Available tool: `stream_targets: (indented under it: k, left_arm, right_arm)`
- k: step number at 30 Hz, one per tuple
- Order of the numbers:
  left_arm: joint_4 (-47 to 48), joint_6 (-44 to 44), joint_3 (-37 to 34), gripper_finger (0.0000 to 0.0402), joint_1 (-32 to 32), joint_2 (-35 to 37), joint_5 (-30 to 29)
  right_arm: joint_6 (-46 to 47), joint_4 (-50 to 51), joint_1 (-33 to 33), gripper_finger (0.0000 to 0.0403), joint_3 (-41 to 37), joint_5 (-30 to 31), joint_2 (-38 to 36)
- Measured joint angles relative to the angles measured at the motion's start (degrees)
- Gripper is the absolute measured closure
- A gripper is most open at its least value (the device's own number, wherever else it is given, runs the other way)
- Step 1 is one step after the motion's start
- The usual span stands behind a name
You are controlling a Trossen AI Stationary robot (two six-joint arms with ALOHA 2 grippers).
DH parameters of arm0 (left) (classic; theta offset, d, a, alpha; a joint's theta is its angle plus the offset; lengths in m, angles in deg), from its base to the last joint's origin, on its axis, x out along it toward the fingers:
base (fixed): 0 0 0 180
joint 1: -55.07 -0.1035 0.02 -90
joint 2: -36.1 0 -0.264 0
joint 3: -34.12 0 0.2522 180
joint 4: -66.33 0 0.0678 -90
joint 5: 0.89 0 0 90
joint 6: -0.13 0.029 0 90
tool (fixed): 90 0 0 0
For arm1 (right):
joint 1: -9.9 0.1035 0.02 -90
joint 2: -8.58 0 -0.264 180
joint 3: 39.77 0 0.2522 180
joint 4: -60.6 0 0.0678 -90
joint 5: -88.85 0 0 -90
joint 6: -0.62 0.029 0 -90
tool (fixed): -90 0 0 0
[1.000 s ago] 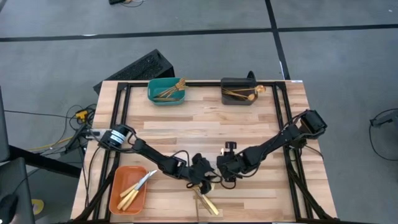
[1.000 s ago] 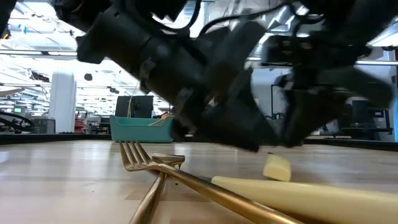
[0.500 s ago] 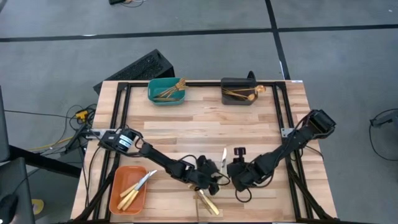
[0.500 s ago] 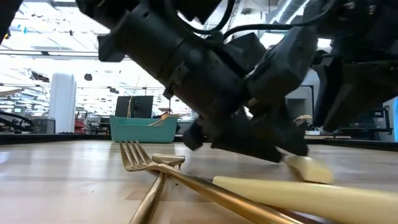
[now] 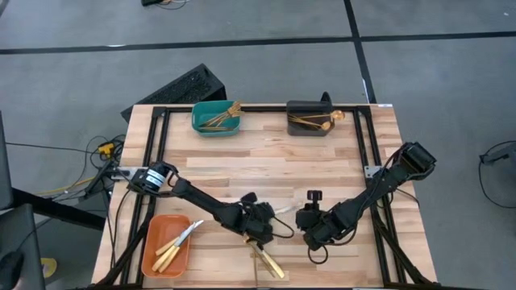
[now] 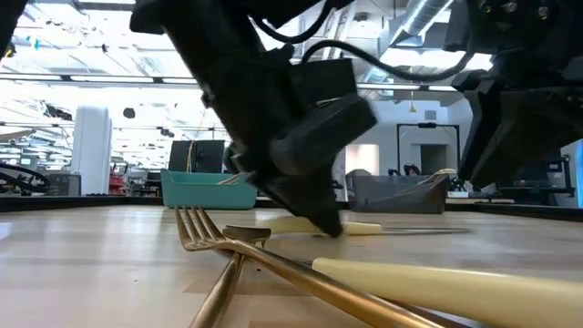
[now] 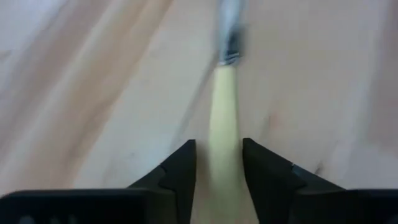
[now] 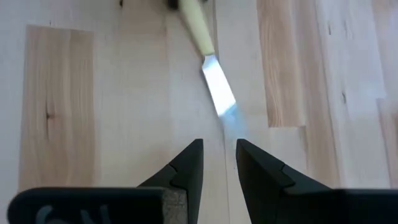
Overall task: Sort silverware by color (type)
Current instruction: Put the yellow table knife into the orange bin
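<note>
- The left end effector [image 5: 264,229] is low over the counter [image 5: 266,165], to the right of the orange bin [image 5: 156,230] as seen from above.
- Its fingers [image 7: 180,168] flank the cream handle of a knife [image 7: 225,118], one on each side (I cannot tell whether they are pressing it or only standing beside it).
- That knife lies flat on the wood, farther from the orange bin than the left end effector, with its silver blade pointing away from the fingers.
- The right end effector [image 5: 310,230] is farther again from the orange bin, beyond the knife, its fingers slightly spread with nothing between them. The knife's blade tip lies just ahead of them.
- A gold fork [image 6: 205,228] and a second cream-handled knife [image 6: 455,287] lie crossed at the counter's near edge, right of the orange bin.
- The orange bin holds cream-handled knives [image 5: 177,242].
- The teal bin [image 5: 197,121] and the dark grey bin [image 5: 292,109], both across the counter from the orange bin, hold gold pieces.
</note>
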Motion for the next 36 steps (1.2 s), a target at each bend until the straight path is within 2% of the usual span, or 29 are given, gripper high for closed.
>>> stream_targets:
  k: [4,7,12,15,18,21,25,29,33,36]
  left_arm:
    - [4.41,-0.1,-0.07,0.0326,-0.52,0.7,0.71]
    - [4.31,0.57,-1.08,0.035,-0.85,0.83,1.45]
    - [4.41,1.61,-1.38,0.035,-0.96,1.43,1.02]
    - [8.51,-0.25,-1.67,0.035,0.03,3.31,-2.47]
    - [18.66,-8.52,-2.28,0.035,2.72,7.73,-7.12]
    - [28.46,-20.44,-1.6,0.035,7.89,13.63,-11.35]
    - [41.42,-33.75,-1.83,0.035,17.17,17.96,-8.06]
    - [51.41,-51.03,-1.57,0.035,27.95,22.08,-5.9]
    - [59.61,-68.89,-1.67,0.035,37.85,22.23,-5.57]
    - [62.98,-77.14,-1.74,0.035,43.09,21.02,-4.08]
  right_arm:
    - [2.57,1.49,1.21,0.0282,-0.02,0.9,0.0]
    - [5.03,2.7,2.35,0.0282,-0.02,1.34,0.0]
    - [9.18,4.97,4.3,0.0282,-0.02,3.63,0.0]
    - [12.38,6.98,5.31,0.0282,-0.02,4.72,0.01]
    - [15.88,9.18,6.21,0.0282,-0.02,6.43,0.0]
    - [19.22,11.22,7.09,0.0282,-0.04,8.09,0.02]
    - [21.66,12.35,8.03,0.0282,-0.04,9.98,0.02]
    - [22.25,12.36,8.19,0.0282,-0.04,10.12,0.04]
    - [22.37,12.33,8.15,0.0282,-0.04,10.46,0.04]
    - [22.35,12.36,7.7,0.0282,-0.04,10.99,0.04]
